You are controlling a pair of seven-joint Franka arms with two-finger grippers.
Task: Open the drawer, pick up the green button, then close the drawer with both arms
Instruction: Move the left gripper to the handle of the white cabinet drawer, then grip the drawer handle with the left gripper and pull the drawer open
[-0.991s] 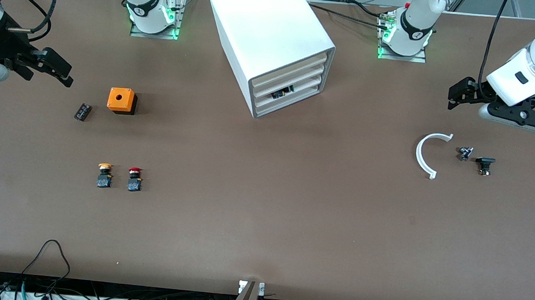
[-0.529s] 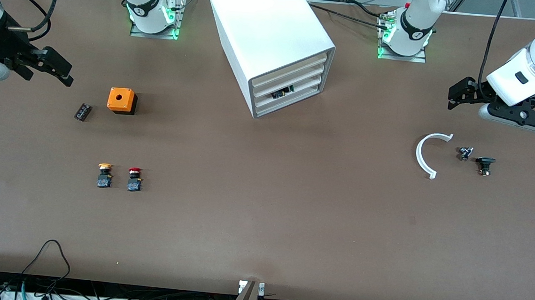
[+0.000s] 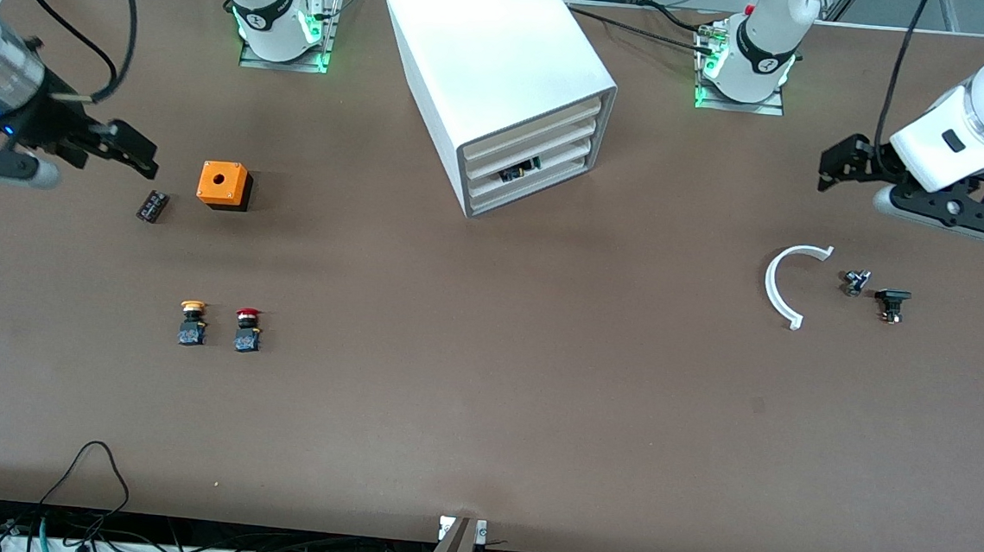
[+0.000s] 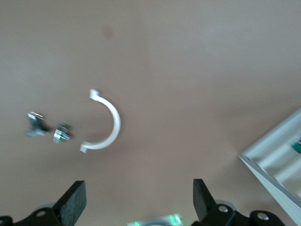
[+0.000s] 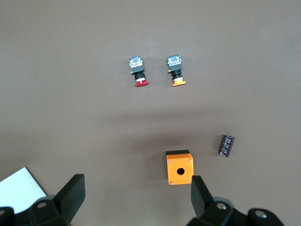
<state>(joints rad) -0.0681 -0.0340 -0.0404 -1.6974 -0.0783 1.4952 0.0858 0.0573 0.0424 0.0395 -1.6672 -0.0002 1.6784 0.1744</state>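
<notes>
The white four-drawer cabinet [image 3: 498, 60] stands at the table's back middle. Its third drawer [image 3: 562, 160] is shut. A small dark thing with a bit of green [image 3: 519, 170] shows at the drawer's front; I cannot tell whether it is the green-capped button. My left gripper [image 3: 830, 168] is open and empty, in the air toward the left arm's end of the table, over bare table beside a white arc [image 3: 779, 283]. My right gripper [image 3: 138, 156] is open and empty, in the air over the table beside an orange box [image 3: 224, 184]. Both show in their wrist views, left [image 4: 136, 200] and right [image 5: 135, 197].
A yellow-capped button [image 3: 192, 323] and a red-capped button [image 3: 247, 329] stand nearer the front camera than the orange box. A small dark part [image 3: 152, 205] lies beside the box. Two small dark parts [image 3: 855, 281] [image 3: 892, 303] lie beside the white arc.
My right gripper has moved toward the orange box and the small dark part. My left gripper has shifted slightly toward the cabinet. Nothing on the table has moved.
</notes>
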